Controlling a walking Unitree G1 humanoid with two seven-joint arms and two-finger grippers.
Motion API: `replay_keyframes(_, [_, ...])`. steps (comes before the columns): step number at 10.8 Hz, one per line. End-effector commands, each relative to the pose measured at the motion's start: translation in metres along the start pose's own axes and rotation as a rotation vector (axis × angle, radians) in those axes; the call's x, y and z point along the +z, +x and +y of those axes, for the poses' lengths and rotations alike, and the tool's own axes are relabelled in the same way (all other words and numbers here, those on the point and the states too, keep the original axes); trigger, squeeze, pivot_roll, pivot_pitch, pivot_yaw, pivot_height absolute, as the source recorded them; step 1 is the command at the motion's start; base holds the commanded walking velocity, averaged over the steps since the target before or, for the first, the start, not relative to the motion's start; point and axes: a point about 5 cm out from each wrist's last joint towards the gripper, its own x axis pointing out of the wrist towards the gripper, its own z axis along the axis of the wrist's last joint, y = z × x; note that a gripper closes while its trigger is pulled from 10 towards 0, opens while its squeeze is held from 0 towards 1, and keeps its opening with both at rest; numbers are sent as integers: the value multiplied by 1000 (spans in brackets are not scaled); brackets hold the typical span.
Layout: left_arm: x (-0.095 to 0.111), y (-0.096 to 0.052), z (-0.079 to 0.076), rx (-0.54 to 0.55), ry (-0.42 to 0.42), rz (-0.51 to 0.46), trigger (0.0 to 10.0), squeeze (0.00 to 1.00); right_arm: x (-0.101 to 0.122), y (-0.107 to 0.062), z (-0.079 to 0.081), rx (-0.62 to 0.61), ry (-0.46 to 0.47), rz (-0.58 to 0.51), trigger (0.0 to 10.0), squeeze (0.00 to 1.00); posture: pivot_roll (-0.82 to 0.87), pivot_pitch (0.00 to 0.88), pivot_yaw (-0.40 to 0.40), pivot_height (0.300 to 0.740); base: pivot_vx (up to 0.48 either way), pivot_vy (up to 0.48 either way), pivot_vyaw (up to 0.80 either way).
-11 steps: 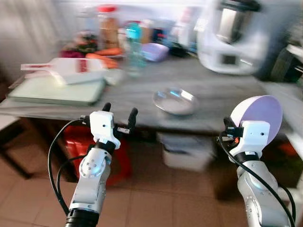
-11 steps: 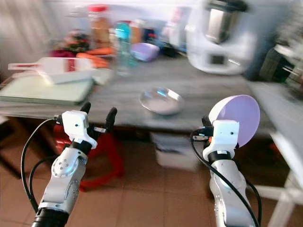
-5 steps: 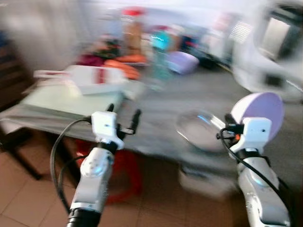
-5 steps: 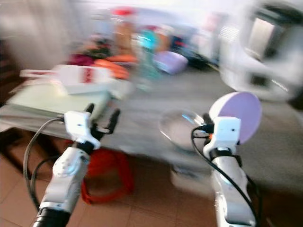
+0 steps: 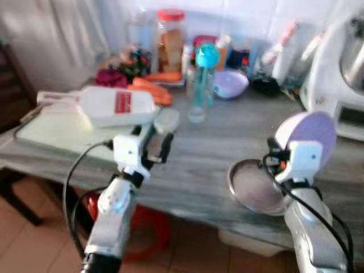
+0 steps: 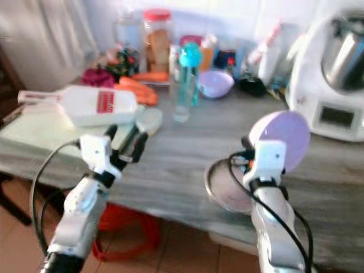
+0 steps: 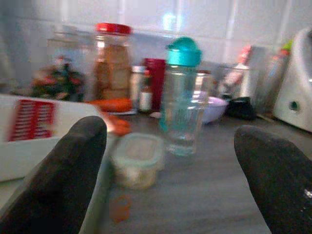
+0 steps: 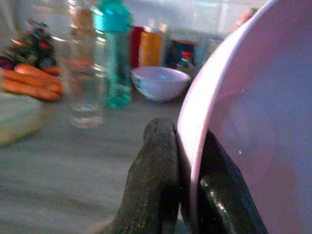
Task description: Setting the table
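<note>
Carrying a bowl to the table, with the placing not yet done.

The right gripper [image 8: 187, 195] pinches the rim of the lilac bowl [image 5: 310, 133] between its two black fingers and holds it upright on its edge, above the near side of the grey table [image 5: 227, 136], just beside a metal plate [image 5: 253, 187] that lies flat there. The left gripper [image 5: 152, 145] hovers over the table edge with its fingers spread and nothing between them, near a small lidded container [image 7: 138, 163] and a teal-capped bottle [image 5: 203, 79]. I judge that the step in hand is to bring the bowl to its place. The next move probably calls for tilting the bowl level and lowering it on a free part of the table before release.
</note>
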Motion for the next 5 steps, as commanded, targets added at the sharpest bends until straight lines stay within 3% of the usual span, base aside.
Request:
replay_keyframes(1, [2, -3, 5, 7, 24, -6, 10000, 0, 4, 1, 6, 30, -3, -22, 10000, 0, -28, 0, -17, 740, 0, 0, 0])
replay_keyframes(3, [2, -12, 2, -84, 23, -5, 10000, 0, 3, 1, 12, 97, -43, -21, 10000, 0, -28, 0, -14, 740, 0, 0, 0])
replay_keyframes(5, [1, -26, -11, -277, -72, 19, 10000, 0, 10, 7, 9, 189, -73, -42, 10000, 0, -27, 0, -9, 740, 0, 0, 0])
